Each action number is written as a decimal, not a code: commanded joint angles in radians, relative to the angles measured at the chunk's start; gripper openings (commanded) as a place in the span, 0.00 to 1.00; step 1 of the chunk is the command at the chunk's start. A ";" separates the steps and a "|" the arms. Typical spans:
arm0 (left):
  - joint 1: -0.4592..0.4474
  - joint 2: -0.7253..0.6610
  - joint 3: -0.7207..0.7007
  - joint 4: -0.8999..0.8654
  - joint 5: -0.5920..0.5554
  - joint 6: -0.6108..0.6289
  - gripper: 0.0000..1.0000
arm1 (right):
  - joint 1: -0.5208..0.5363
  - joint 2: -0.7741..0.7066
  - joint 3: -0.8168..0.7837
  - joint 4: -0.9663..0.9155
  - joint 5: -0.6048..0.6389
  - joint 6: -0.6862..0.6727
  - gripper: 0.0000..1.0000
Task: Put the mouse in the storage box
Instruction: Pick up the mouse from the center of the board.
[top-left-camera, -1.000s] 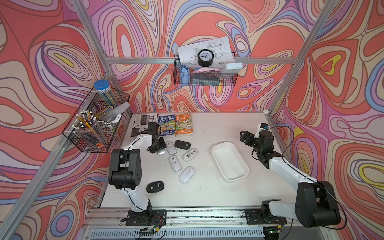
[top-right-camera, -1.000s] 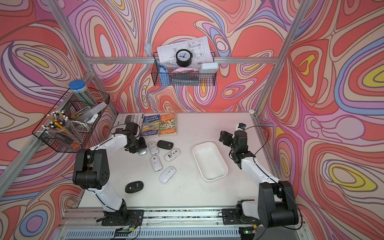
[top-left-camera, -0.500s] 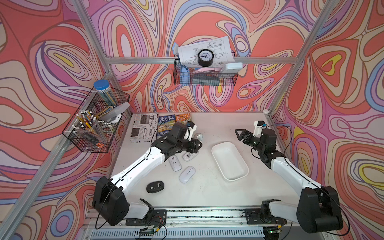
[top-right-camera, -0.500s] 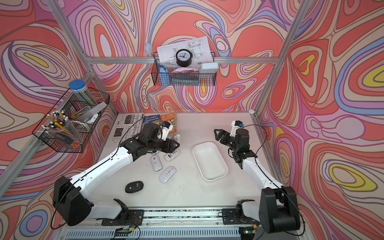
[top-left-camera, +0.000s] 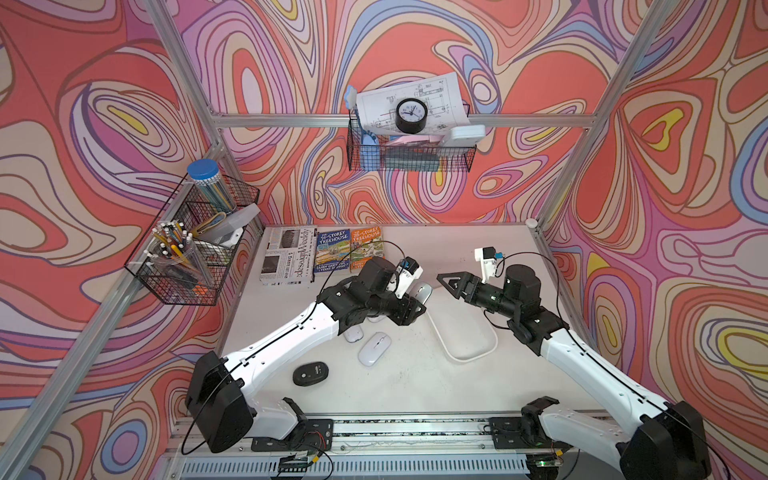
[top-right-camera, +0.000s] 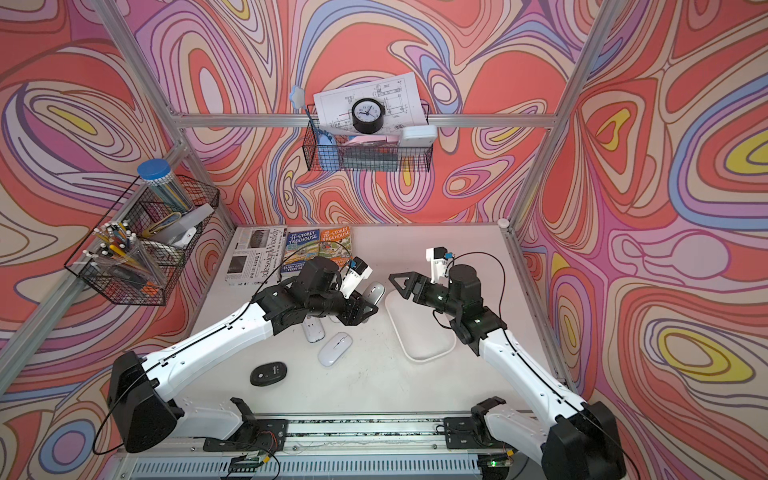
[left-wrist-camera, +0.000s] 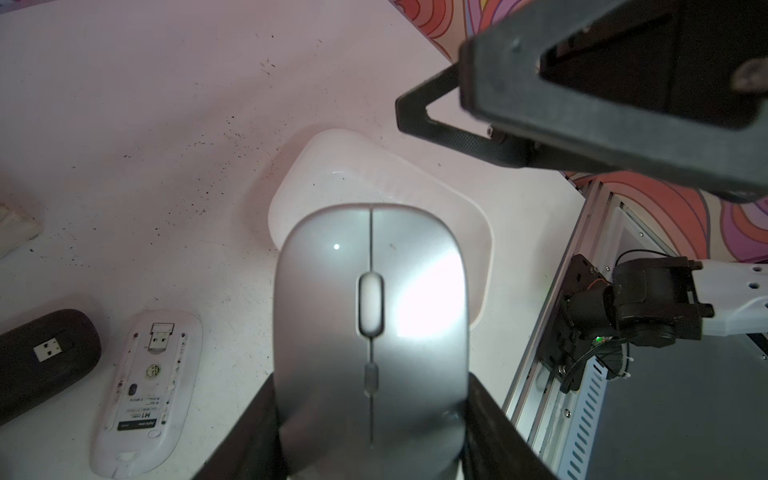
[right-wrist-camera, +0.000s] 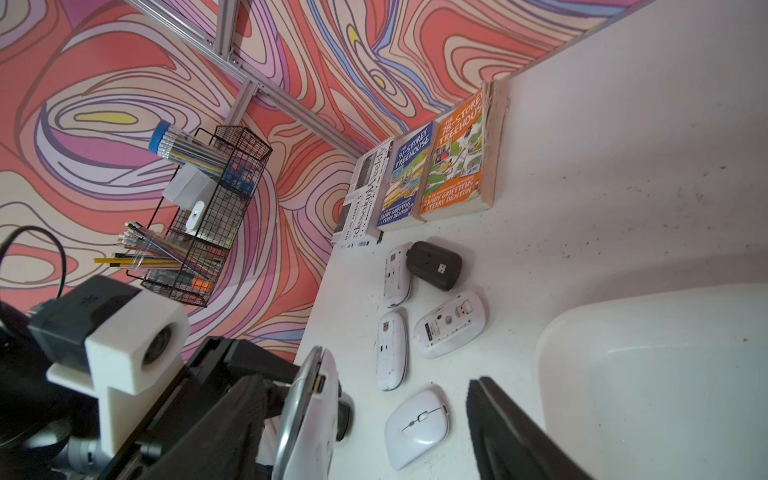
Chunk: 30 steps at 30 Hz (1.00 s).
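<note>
A silver mouse hangs in the air with my left gripper shut on its sides. In both top views the mouse is above the table just left of the far end of the storage box, a shallow white tray. My right gripper points at the mouse from the right, open. In the right wrist view the mouse is edge-on between that gripper's fingers, close to one and well apart from the other. The box holds nothing.
Several mice lie left of the box: a white one top up, a black one near the front, and others upside down. Two books and a newspaper lie at the back left. Wire baskets hang on the walls.
My left arm has lifted the silver mouse from the left-hand group and carried it right, up to the box. My right gripper has swung left toward it, its jaws narrowing.
</note>
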 joint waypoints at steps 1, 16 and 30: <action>-0.004 -0.002 -0.007 0.048 -0.015 0.016 0.30 | 0.043 -0.003 0.030 -0.062 0.050 0.052 0.75; -0.004 0.027 -0.002 0.058 -0.031 0.020 0.31 | 0.175 0.103 0.089 -0.027 0.091 0.109 0.59; -0.004 0.032 -0.021 0.070 -0.051 0.021 0.33 | 0.251 0.204 0.139 -0.005 0.124 0.109 0.31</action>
